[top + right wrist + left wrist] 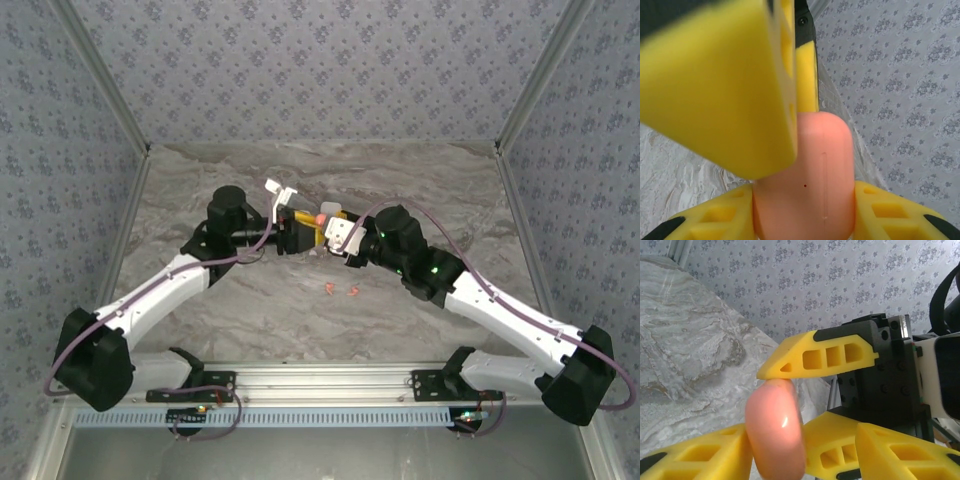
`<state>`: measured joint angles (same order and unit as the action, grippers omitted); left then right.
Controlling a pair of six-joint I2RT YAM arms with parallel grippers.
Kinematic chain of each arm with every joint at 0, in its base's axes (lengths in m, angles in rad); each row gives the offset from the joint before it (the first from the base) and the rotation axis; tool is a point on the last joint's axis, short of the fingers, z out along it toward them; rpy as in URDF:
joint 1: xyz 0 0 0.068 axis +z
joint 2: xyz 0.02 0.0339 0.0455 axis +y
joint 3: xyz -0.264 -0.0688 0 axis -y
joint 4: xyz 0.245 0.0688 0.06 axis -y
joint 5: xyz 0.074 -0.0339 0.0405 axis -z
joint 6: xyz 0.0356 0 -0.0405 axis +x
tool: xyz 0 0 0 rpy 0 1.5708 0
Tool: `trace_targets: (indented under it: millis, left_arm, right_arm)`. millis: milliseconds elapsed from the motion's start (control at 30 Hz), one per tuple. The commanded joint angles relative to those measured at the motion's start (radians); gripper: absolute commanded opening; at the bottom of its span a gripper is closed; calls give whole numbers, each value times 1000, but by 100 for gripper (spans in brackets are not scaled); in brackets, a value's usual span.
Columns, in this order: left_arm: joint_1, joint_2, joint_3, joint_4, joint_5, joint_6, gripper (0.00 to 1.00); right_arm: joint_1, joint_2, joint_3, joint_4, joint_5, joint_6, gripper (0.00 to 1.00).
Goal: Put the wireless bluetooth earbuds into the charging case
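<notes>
Right wrist: orange-red case (pixel 826 150) between the jaws of right gripper (pixel 803 194).

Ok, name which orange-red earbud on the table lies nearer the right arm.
The right-hand earbud of the pair; the other earbud lies just left of it.

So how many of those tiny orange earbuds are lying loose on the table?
2. One orange earbud lies on the table near its middle; the second orange earbud sits just right of it, apart. Others may be hidden beneath the arms.
</notes>
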<state>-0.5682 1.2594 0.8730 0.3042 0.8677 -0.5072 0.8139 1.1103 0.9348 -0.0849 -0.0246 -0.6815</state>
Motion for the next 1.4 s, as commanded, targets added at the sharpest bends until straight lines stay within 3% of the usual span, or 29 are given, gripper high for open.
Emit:
trace_targets:
  millis: [0,233,400,500,633,700,867,1367]
  left_arm:
    - [-16,13,41,9,52,10,45]
    - [-17,23,52,-3,53,21,25]
    - [-17,16,52,-11,39,43,16]
    - [-19,1,41,-9,7,76,12]
    - [-39,-40,11,-1,-56,178,7]
    - [-60,-64,-3,-4,-90,242,6]
    - [-95,-95,-20,-18,-134,353,2]
    - [-104,-127,-40,-50,-157,431,0]
  right_arm:
    - [7,-11,33,41,-28,4,40]
    - [3,0,40,37,-16,18,42]
    - [-28,2,71,-31,-41,72,60]
    - [-76,-17,80,-94,-122,135,75]
    - [-179,-66,57,-129,-337,250,93]
    - [-225,-80,49,-126,-444,303,97]
    - [-271,-65,66,-137,-590,374,99]
    - [-307,-23,100,-97,-536,439,90]
